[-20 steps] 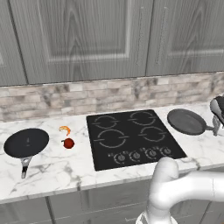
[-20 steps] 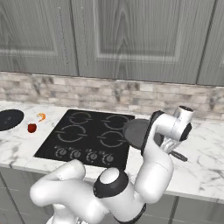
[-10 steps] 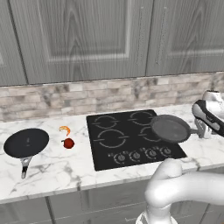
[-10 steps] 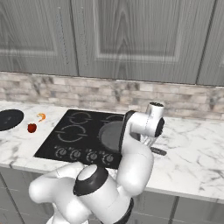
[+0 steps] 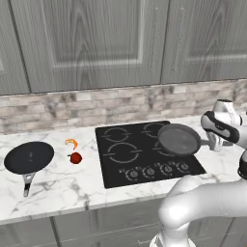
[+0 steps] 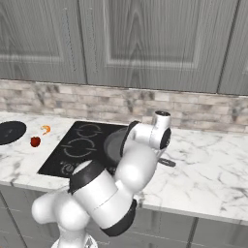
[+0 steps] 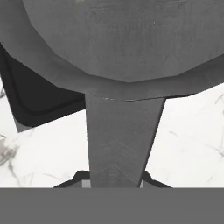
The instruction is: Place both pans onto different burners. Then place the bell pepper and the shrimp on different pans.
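Two pans: dark grey pan (image 5: 179, 140) over the cooktop (image 5: 144, 154), black pan (image 5: 29, 157) on the table (image 5: 58, 185). One bell pepper (image 5: 75, 157). One shrimp (image 5: 72, 143). Four burners, front-left burner (image 5: 123, 153) among them. Four knob dials, e.g. leftmost dial (image 5: 131, 174).

A rendered home kitchen was shown. A black glass cooktop (image 5: 144, 152) with ring burners (image 5: 123, 152) and a row of knob dials (image 5: 157, 170) was set into a white marbled table (image 5: 58, 181). Behind the cooktop a brick-patterned backsplash (image 5: 96, 103) was seen, and above it grey wood-grain cabinet doors (image 5: 91, 38). Grey cupboard fronts (image 5: 96, 229) were fitted below the table.
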